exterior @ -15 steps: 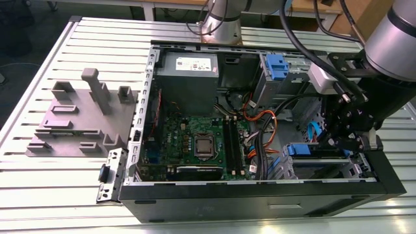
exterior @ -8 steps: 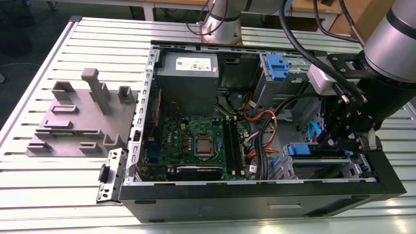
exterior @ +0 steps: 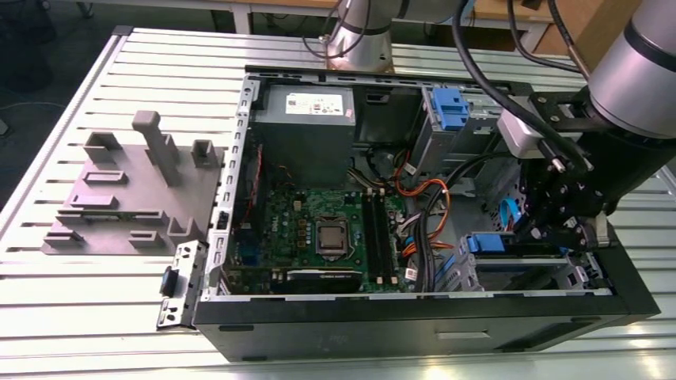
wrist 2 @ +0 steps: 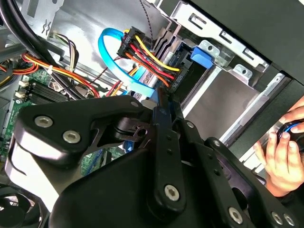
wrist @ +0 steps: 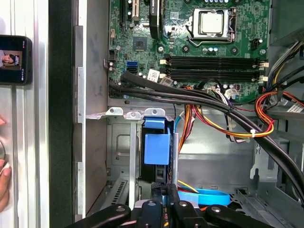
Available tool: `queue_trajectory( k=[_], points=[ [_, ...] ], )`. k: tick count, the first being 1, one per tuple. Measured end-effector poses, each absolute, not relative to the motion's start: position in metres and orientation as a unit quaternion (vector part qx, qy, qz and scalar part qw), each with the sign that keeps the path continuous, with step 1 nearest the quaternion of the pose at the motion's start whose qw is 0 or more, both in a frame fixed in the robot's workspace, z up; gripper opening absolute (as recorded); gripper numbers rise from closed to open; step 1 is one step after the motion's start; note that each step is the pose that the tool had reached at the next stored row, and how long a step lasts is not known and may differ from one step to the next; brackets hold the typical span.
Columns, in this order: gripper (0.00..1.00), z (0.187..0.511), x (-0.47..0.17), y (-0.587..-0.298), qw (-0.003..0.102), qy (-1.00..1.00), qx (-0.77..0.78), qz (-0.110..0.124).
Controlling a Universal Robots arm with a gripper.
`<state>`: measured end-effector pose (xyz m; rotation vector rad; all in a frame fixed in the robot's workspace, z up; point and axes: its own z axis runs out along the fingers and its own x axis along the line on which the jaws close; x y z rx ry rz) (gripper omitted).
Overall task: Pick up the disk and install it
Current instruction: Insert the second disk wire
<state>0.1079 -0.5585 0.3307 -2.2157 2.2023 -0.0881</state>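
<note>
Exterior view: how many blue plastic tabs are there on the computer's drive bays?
2 blue tabs: one on the far drive bay, the other on the near bay beside the arm. More may be hidden behind the arm.

I log the disk (wrist: 156, 148) standing on edge inside the drive bay (wrist: 118, 156), with its blue bracket end facing me. In the exterior view it sits low, toward that view's right.

Bay corner's tight: black cable bundle (wrist: 199, 97) and orange-yellow wires (wrist: 186, 123) cross just beside bay mouth, blue flat cable (wrist 2: 137, 85) loops close by. Motherboard (exterior: 306, 214) middle wide open, low parts only. Table (exterior: 106, 317) beside case (exterior: 423, 328) mostly free, grey fixture (exterior: 116, 198) on exterior view's left. Person's hand (wrist 2: 280, 161) at case edge.
</note>
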Motion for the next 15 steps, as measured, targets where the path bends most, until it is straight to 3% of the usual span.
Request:
queue_trajectory(
  k=[6, 7, 15],
  points=[
    [0.17, 0.33, 0.108, -0.558, 0.008, 0.705, -0.709, -0.029],
    [0.23, 0.331, 0.108, -0.558, 0.008, 0.705, -0.709, -0.029],
    [0.23, 0.347, 0.108, -0.558, 0.007, 0.705, -0.709, -0.027]
  ],
)
